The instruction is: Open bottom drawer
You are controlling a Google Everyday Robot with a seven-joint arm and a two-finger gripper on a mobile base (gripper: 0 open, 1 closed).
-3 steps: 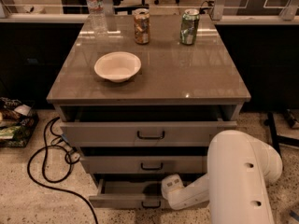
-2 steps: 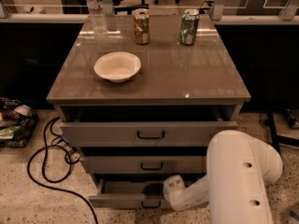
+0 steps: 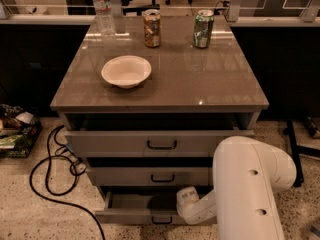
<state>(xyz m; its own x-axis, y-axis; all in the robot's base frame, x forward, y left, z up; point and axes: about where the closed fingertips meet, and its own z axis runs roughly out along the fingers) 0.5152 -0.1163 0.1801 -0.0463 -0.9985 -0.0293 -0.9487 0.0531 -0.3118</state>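
The bottom drawer (image 3: 131,215) is the lowest and narrowest of the cabinet's three grey drawers. It stands pulled out, showing its plain grey inside, with its small black bar handle (image 3: 161,220) on the front panel. My white arm reaches down from the right. Its gripper (image 3: 181,208) is at the drawer's right part, just above the handle, mostly hidden behind the wrist. The middle drawer (image 3: 150,175) and the top drawer (image 3: 150,143) stand slightly out.
On the cabinet top (image 3: 200,79) are a white bowl (image 3: 126,71), a water bottle (image 3: 102,6) and two cans (image 3: 151,28) (image 3: 203,28). A black cable (image 3: 50,174) loops on the floor at the left, beside a box of items (image 3: 15,134).
The wrist has shifted slightly; the bottom drawer stays pulled out about as before.
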